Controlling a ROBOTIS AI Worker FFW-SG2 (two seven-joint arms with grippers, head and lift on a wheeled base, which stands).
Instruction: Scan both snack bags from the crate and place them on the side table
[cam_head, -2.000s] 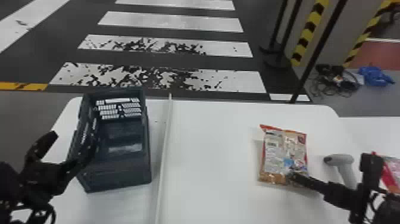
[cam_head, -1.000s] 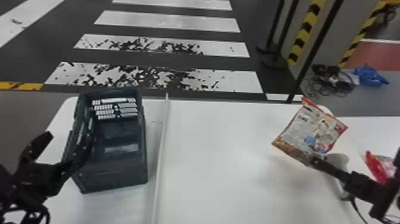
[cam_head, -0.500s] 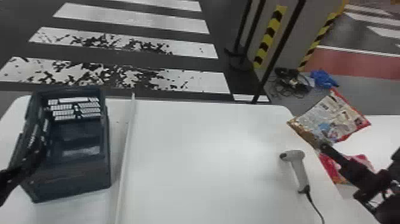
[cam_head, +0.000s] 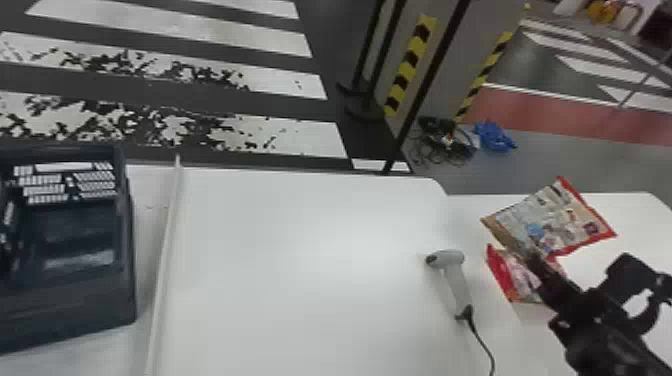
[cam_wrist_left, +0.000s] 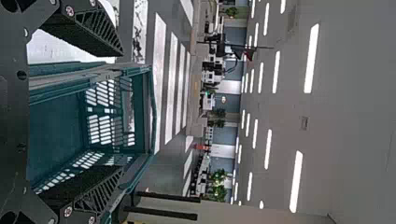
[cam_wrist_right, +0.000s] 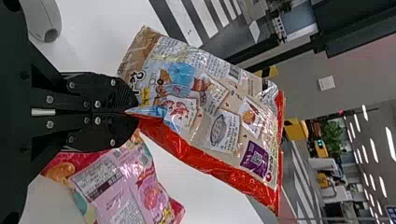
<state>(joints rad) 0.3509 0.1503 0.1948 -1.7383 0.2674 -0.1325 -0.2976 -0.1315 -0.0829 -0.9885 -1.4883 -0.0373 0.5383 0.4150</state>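
Note:
At the right in the head view, my right gripper is shut on the edge of a red-and-beige snack bag, held above the side table. A pink-and-red snack bag lies on that table, partly under the held one. In the right wrist view the right gripper pinches the beige snack bag; the pink snack bag lies below. The left gripper stands open by the dark crate. The crate is at the head view's left.
A grey handheld scanner with a black cable lies near the right edge of the white main table. A pale raised strip runs between crate and scanner. Dark posts and cables stand on the floor beyond.
The right gripper has lifted the beige bag from the main table and carried it right, past the scanner, over the side table. The head view has turned rightward.

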